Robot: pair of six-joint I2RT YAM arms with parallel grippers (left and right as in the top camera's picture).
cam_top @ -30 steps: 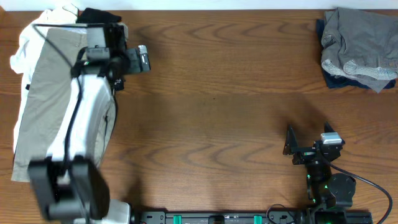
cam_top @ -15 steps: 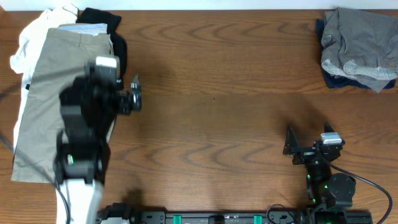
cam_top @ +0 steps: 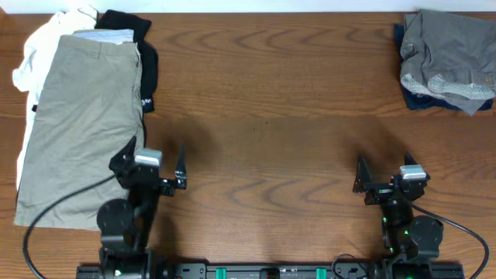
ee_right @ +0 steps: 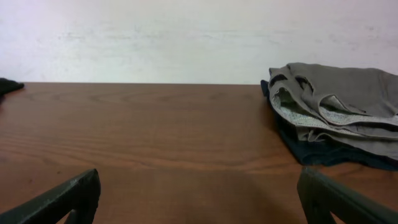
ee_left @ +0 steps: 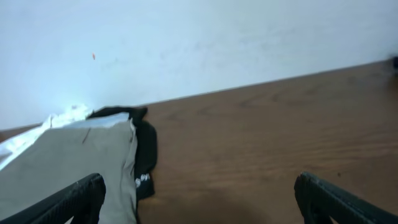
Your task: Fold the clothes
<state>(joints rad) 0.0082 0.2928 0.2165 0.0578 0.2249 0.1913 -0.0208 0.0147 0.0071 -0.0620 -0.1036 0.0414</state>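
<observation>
Tabletop [cam_top: 271,85] is dark brown wood with a wavy grain running side to side. It's kinda glossy, and there are soft shadows on it toward the near edge. Behind its far edge is a plain pale wall [ee_left: 217,37], bluish-white in the left wrist view, with one tiny red speck [ee_left: 94,56] on it, upper left.

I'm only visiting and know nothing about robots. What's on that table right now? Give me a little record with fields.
left gripper: open, empty, front left, by the khaki shorts
right gripper: open, empty, front right
khaki shorts: laid flat at left, over a white garment and a black garment
grey shorts: crumpled heap, far right corner, on a navy piece
table: brown wood
</observation>
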